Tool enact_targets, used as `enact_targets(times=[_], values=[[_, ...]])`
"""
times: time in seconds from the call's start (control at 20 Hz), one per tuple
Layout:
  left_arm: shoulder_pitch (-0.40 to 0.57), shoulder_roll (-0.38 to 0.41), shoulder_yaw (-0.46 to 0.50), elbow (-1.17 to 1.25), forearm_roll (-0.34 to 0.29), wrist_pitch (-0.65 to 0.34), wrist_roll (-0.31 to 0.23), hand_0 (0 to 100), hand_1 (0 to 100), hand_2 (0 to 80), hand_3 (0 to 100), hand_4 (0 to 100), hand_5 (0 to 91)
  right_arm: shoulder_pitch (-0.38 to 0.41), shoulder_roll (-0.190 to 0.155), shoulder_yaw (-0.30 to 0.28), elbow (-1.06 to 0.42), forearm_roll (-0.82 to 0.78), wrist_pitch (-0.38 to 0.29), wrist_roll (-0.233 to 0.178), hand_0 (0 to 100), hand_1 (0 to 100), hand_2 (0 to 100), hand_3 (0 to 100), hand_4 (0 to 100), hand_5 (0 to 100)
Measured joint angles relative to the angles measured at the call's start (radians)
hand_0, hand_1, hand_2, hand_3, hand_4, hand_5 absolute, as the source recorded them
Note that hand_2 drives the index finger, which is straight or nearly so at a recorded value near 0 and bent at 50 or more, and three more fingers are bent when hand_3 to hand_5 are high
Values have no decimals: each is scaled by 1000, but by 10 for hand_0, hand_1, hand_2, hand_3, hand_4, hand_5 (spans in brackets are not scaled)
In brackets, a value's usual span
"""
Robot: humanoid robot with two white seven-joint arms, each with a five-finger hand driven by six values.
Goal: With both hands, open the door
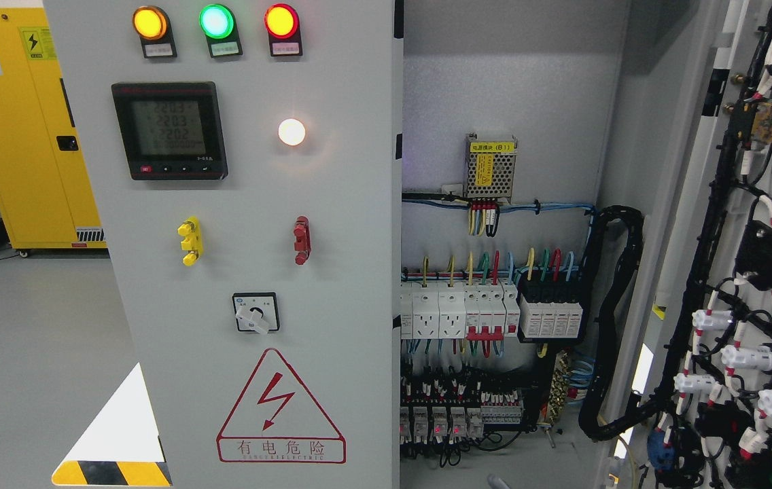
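Note:
The grey electrical cabinet fills the head view. Its left door (pixel 331 204) stands closed, carrying three indicator lamps, a digital meter (pixel 168 130), a lit white lamp, yellow and red handles, a rotary switch (pixel 255 314) and a red lightning warning sign. The right door (pixel 760 272) is swung wide open at the picture's right, its inner face covered in black cable bundles and white connectors. Between them the cabinet interior (pixel 495 299) shows breakers, coloured wires and a small power supply. Only a grey fingertip of my right hand shows in this view, at the bottom edge.
A yellow cabinet (pixel 26 136) stands at the back left on the grey floor. A black-and-yellow hazard stripe (pixel 111 472) marks the floor at the lower left. A thick black cable loom (pixel 613 319) loops from the interior toward the open door.

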Motion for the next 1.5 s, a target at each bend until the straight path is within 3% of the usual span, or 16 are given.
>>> enact_targets(times=[0.25, 0.45, 1.0, 1.5], values=[[-10, 0, 0, 20, 1, -7, 0, 120, 556, 0, 0, 0, 0, -134, 17, 9, -30, 19, 133, 3, 0, 500, 40, 0, 0, 0], [-12, 0, 0, 31, 1, -8, 0, 120, 556, 0, 0, 0, 0, -256, 27, 10, -29, 26, 199, 4, 0, 500, 40, 0, 0, 0], [-13, -2, 0, 46, 2, -8, 0, 120, 556, 0, 0, 0, 0, -573, 43, -1, 109, 21, 259, 8, 0, 500, 40, 0, 0, 0], [-13, -4, 0, 51, 2, -9, -1, 120, 556, 0, 0, 0, 0, -711, 50, -22, 255, 16, 341, 12, 0, 500, 40, 0, 0, 0]])
